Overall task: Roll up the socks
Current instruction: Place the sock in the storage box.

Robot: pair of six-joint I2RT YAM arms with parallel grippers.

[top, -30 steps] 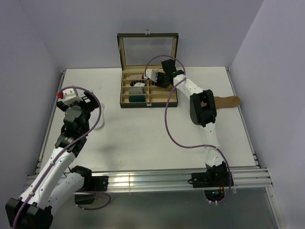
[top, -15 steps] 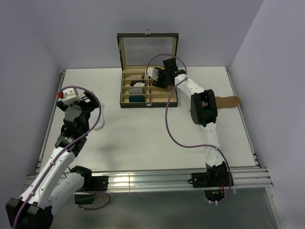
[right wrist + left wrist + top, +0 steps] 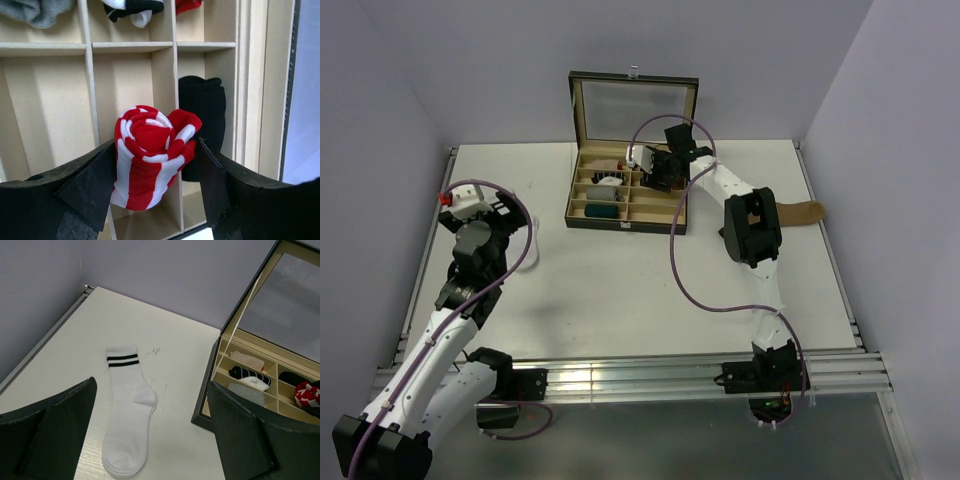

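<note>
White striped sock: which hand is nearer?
Left. The left hand hangs over the white striped sock; the right hand is away at the box, flanking the red-and-white roll.

Hiding half behind the right arm: tan sock. Running off the top edge: grey bundle, black-and-white bundle. Tucking behind the fingers of the right gripper: sides of the red-and-white sock roll.

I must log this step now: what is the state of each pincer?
Left pincer: open, holding nothing.
Right pincer: around the rolled red-and-white striped fabric sock, touching it; grip cannot be told.
</note>
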